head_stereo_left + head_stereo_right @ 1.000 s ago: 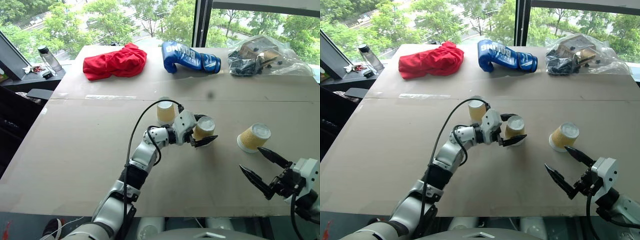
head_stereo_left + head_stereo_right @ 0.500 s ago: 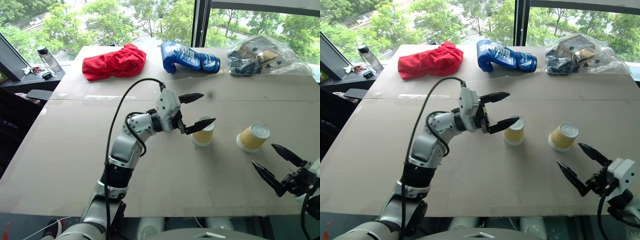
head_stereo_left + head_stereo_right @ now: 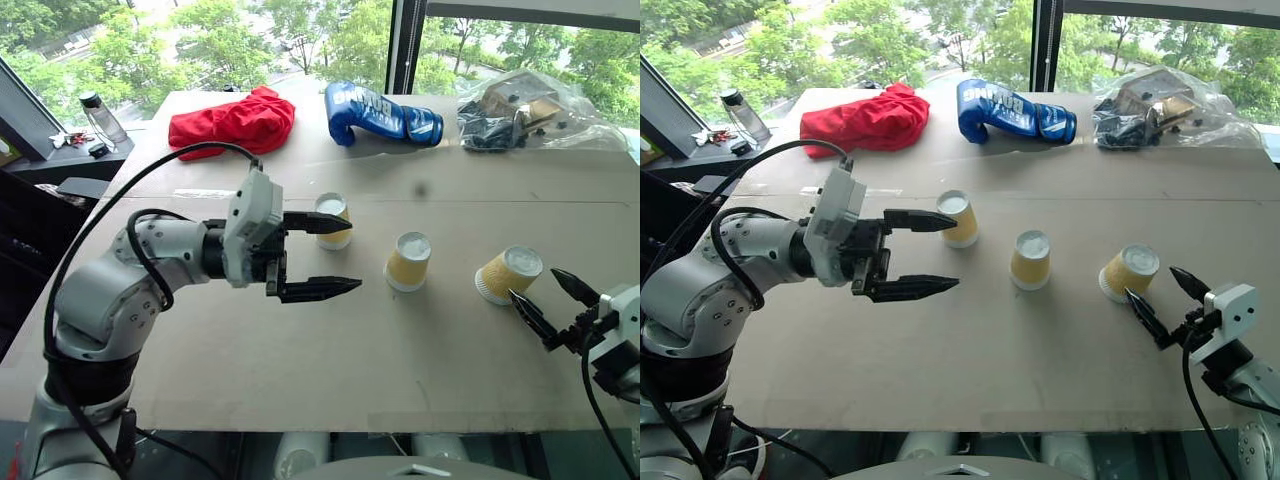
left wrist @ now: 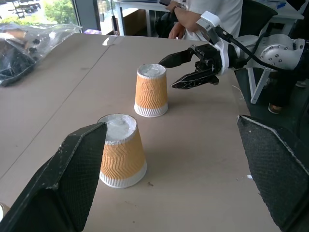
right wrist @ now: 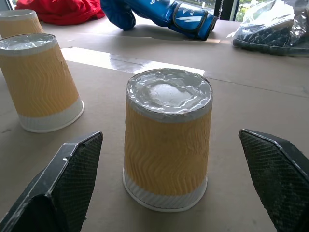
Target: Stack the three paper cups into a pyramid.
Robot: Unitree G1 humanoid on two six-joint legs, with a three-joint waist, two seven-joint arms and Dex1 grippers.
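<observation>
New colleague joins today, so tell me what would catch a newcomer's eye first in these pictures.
Three paper cups stand upside down in a loose row on the brown table, none stacked yet. The left gripper hovers open above the table near the leftmost cup, while the right gripper faces the rightmost cup with its fingers spread. At the far edge lie a red cloth and a blue boxing glove.
</observation>
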